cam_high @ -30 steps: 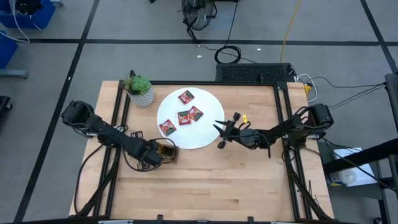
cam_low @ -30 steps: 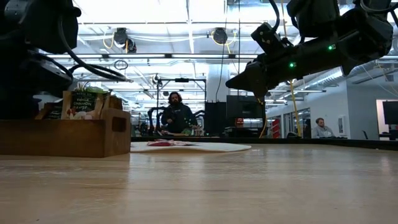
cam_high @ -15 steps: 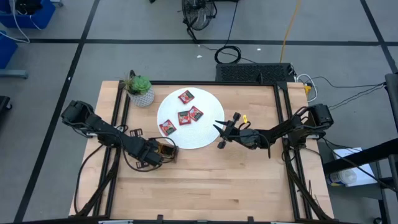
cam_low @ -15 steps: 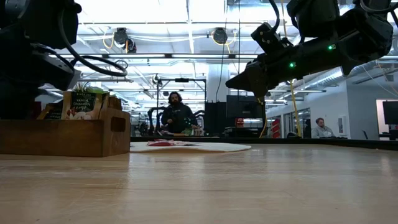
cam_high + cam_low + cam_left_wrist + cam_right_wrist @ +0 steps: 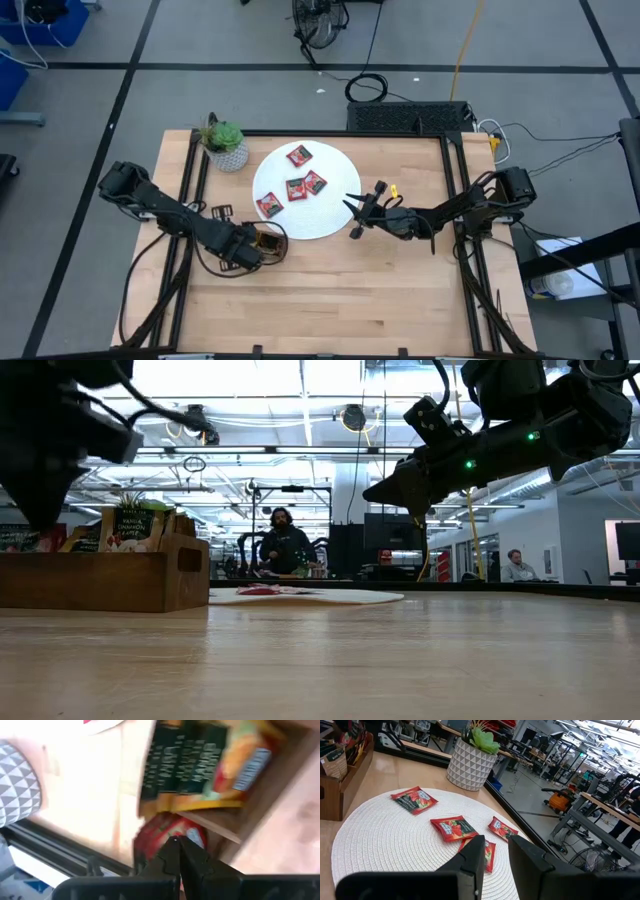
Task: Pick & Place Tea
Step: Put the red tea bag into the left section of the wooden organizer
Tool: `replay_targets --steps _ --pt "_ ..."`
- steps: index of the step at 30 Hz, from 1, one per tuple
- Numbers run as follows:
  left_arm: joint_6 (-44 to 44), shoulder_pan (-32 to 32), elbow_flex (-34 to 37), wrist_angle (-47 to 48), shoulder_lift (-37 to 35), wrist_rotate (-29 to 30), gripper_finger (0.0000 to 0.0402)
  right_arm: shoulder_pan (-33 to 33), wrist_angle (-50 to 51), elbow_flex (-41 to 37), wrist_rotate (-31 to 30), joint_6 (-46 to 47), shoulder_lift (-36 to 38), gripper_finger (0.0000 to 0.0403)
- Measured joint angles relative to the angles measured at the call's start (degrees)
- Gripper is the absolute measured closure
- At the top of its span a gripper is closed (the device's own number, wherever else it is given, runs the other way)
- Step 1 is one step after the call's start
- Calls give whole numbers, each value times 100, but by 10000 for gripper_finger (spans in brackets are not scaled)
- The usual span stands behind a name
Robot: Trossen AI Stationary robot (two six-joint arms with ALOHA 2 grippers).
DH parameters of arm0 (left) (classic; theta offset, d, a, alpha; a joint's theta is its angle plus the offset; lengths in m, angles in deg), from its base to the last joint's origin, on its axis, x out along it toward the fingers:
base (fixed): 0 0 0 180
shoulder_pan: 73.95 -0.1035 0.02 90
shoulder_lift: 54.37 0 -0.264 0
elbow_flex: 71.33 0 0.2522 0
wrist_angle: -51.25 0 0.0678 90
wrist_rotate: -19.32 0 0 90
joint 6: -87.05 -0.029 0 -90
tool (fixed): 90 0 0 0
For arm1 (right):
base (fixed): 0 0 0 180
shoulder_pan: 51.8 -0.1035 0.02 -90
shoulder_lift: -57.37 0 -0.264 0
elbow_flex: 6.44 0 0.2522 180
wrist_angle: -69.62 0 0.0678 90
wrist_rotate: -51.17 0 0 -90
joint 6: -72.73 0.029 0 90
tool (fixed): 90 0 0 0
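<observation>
Hovering pinched shut over the wooden tray (image 5: 268,243) near the table's left edge, the left gripper (image 5: 176,851) risks snagging the upright sachets (image 5: 190,765) there, while the right gripper (image 5: 356,218), jaws apart and holding nothing, waits at the white disc's (image 5: 330,225) right rim.

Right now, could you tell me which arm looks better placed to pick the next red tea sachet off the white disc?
Probably the right: the right gripper hovers open at the white disc's edge, facing the sachets. The left gripper is shut over the wooden tray.

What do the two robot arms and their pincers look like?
Both arms are dark and jointed, with black cables looping along them. The left pincer has two black tapered fingers. The right pincer has two tapered black fingers; green lights glow on its arm.
</observation>
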Motion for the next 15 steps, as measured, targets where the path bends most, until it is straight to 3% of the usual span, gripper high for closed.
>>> replay_targets --steps 5,15 --pt "127 256 -35 -169 -92 -427 399 0 100 0 0 7 4 330" --pt "1237 889 369 -336 -179 -326 400 0 224 -2 6 9 4 330"
